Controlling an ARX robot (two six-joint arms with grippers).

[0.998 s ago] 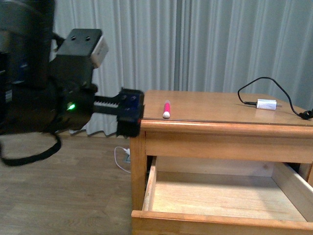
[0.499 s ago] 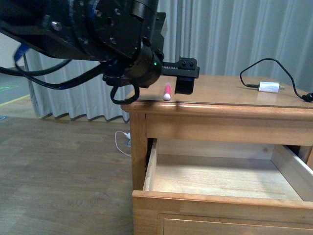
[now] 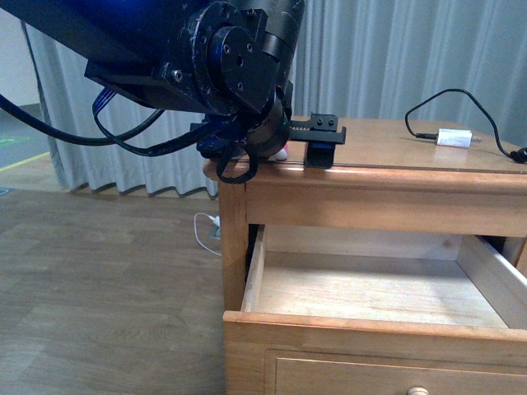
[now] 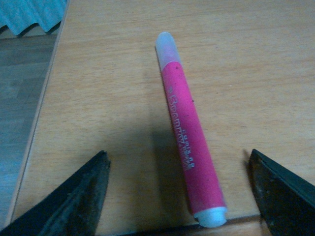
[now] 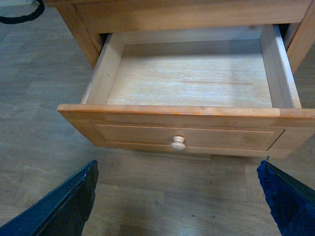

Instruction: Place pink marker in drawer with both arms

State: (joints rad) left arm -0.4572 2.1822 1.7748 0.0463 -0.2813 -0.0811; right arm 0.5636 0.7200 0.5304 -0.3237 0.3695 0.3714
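Observation:
The pink marker [image 4: 189,132] lies flat on the nightstand top, its whitish cap end pointing away from the wrist and its other end near the top's front edge. My left gripper [image 4: 177,155] is open, with one finger on each side of the marker and clear wood between them. In the front view the left arm hides nearly all of the marker, and the left gripper [image 3: 321,146] hovers over the top's front left corner. The drawer [image 3: 370,331] is pulled out and empty. My right gripper [image 5: 177,163] is open over the floor, in front of the drawer's knob [image 5: 177,143].
A white charger [image 3: 454,137] with a black cable lies at the back right of the nightstand top [image 3: 387,160]. Grey curtains hang behind. A white cable [image 3: 207,226] lies on the wooden floor left of the nightstand.
The left arm has swung from left of the nightstand to over its top, and the gripper now straddles the marker. The drawer has stayed open.

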